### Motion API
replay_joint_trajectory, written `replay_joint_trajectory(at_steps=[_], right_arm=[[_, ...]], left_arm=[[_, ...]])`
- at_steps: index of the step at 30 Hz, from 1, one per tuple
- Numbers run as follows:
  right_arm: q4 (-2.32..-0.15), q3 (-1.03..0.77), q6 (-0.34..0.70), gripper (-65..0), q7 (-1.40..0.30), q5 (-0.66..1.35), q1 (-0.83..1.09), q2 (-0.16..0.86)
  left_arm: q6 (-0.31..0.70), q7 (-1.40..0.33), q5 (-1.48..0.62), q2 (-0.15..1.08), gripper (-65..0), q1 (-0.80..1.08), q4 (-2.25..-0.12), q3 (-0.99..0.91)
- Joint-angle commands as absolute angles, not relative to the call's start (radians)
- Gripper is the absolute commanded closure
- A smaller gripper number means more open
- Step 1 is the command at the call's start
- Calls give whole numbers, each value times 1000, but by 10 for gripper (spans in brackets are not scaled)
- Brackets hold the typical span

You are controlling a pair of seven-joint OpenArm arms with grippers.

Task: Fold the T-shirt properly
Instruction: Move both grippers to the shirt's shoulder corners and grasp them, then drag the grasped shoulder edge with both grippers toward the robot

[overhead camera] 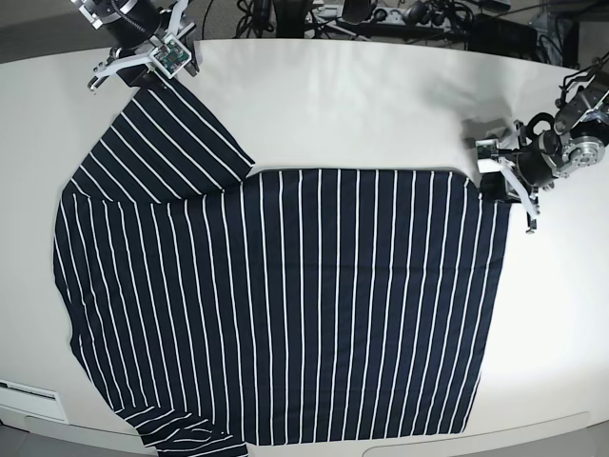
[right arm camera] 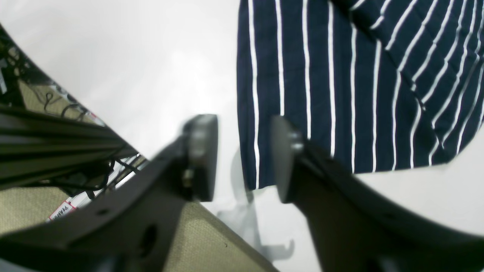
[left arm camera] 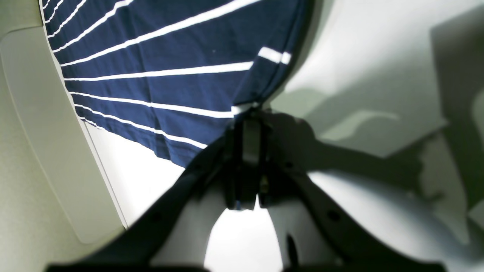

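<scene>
Left wrist view: the left gripper (left arm camera: 247,113) is pinching a corner of the T-shirt (left arm camera: 159,71). Right wrist view: the right gripper (right arm camera: 244,155) is hanging spread above a sleeve edge. Base view: the T-shirt is lying flat across the white table (overhead camera: 381,95), arms at opposite corners.

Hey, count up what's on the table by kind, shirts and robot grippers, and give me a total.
T-shirt: 1, dark navy with thin white stripes
Grippers: 2, the left gripper shut on the T-shirt's corner, the right gripper open at a sleeve
Total: 3
</scene>
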State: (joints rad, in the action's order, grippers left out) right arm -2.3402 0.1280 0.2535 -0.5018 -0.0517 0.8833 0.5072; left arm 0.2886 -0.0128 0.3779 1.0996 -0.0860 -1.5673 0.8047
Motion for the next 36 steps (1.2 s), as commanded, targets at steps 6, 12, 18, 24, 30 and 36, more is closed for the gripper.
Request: replay_joint_trajectory(at_steps=[6,12,18,24,30,36], right_arm=[[-2230,123,249,-294,-482,-51,792,516],[-2101,123,289,-294,-482,-47,728,516],[-2083,123,288,-292,-483,27,718,516],[-2084,123,202,0,-483,-9,699,516],[-2167,123,126,0,-493,-121,704,516],[-2327,122,46,0,-555,-229,800,551]], left_arm=[[331,-61,377,1108,0,-70,-1554,825],[318,-61,377,1108,0,-69,-1554,825],[318,-61,377,1108,0,-70,-1554,825],[317,-61,377,1108,0,-70,-1554,825],[224,-107,377,1121,0,-69,-1626,825],[131,-266,377,1201,0,-45,-1787,825]])
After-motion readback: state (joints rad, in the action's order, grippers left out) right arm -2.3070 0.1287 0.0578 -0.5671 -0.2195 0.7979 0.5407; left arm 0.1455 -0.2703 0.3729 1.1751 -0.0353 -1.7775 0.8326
